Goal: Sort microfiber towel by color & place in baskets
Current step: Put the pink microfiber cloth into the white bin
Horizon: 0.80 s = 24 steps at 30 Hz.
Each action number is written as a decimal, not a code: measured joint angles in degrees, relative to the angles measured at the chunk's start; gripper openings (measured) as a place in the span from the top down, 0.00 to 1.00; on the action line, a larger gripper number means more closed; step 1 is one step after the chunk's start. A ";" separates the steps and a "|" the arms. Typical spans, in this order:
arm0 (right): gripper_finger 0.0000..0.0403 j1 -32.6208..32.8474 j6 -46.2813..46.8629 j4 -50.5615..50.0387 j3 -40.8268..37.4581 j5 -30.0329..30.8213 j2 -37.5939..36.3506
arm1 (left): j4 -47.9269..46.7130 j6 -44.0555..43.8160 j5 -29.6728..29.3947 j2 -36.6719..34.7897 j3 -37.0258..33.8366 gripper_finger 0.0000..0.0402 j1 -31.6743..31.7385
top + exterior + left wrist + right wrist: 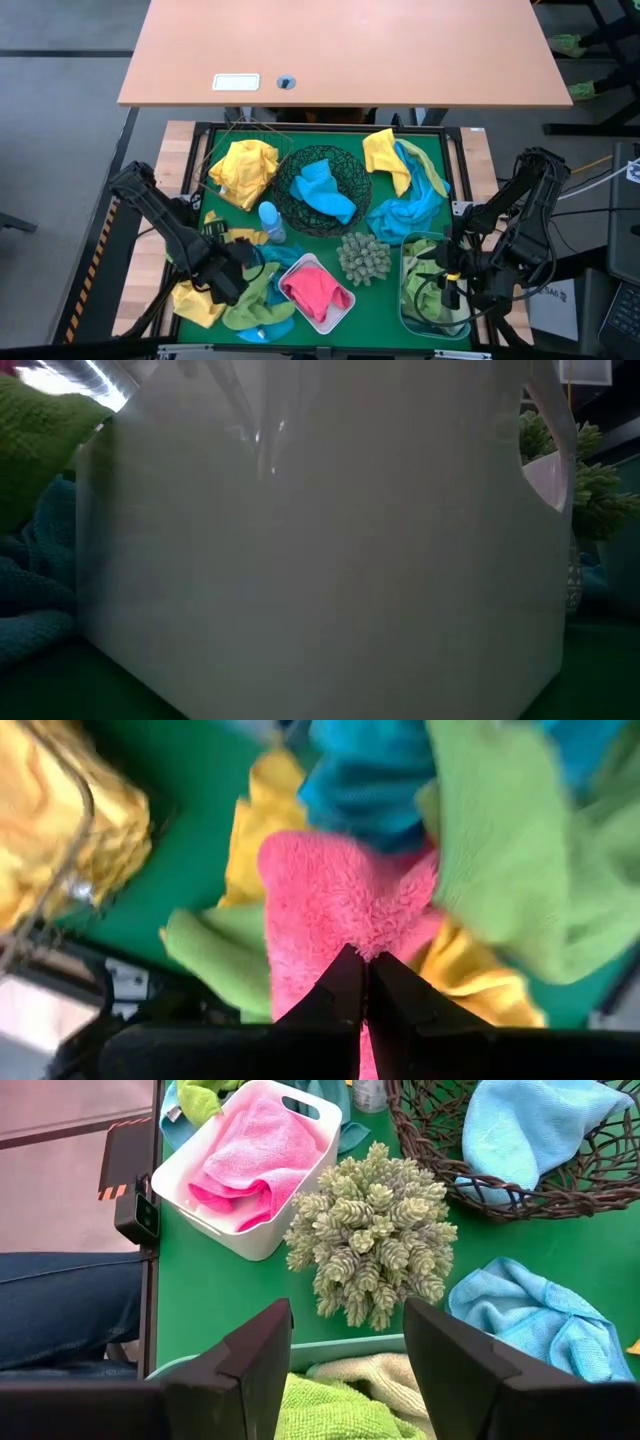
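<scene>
The green desk (385, 300) carries everything, and the sorting on it is well under way. The round black wire bowl (322, 190) in the middle holds a blue towel (322, 190), the translucent blue tub (432, 292) at the near right holds lime green cloth, and the white tub (318, 292) beside the spiky ball (363, 258) holds a pink towel (312, 289), so each colour appears to have its own basket. A yellow towel lies at the far left in a thin wire basket, and a mixed yellow and blue heap (405, 180) waits at the far right. The left pincer (365, 982) is down in the near-left pile, its fingers pressed together on a fold of a second pink towel (330, 900), most likely to carry it to the white tub close by. The right pincer (345, 1370) hangs over the blue tub with its fingers apart and nothing between them.
</scene>
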 joint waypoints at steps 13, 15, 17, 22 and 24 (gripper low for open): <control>0.52 0.00 0.00 -0.02 -0.02 0.02 0.02 | 0.15 3.32 -13.05 0.00 18.69 1.00 0.00; 0.51 0.00 -0.01 -0.02 -0.02 0.02 0.02 | 0.97 4.15 -15.62 -0.01 20.73 1.00 0.00; 0.52 0.00 -0.02 -0.02 -0.02 0.02 0.02 | 2.75 4.19 -16.98 -0.02 21.86 1.00 0.00; 0.52 0.00 -0.01 -0.03 -0.02 0.02 0.02 | 10.25 7.16 -17.01 -0.02 22.21 1.00 0.00; 0.52 0.00 -0.02 -0.03 -0.02 0.03 0.02 | 15.13 9.89 -17.22 0.08 22.21 1.00 0.00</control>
